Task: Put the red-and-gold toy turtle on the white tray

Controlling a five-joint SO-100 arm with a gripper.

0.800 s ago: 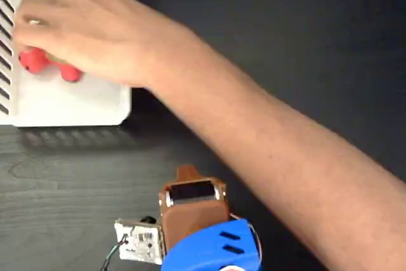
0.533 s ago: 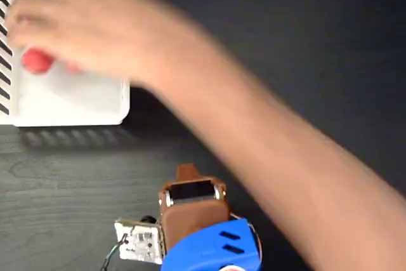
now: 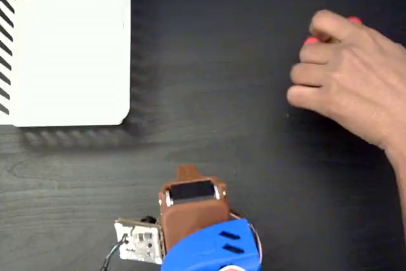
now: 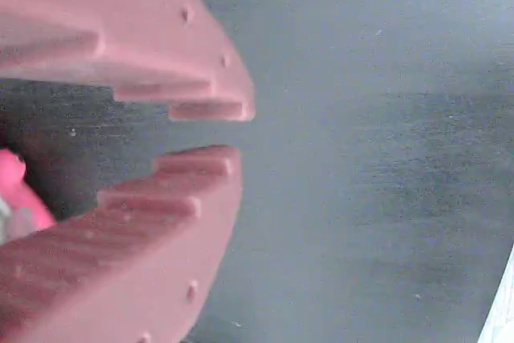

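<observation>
A person's hand [image 3: 352,77] at right of the fixed view covers what is probably the red-and-gold toy turtle [image 3: 312,40], well apart from the flat white slotted tray [image 3: 70,49] upper left; the reddish-brown gripper [image 4: 213,132], jaws slightly parted and empty, must next reach right once the pick-up can begin.
</observation>
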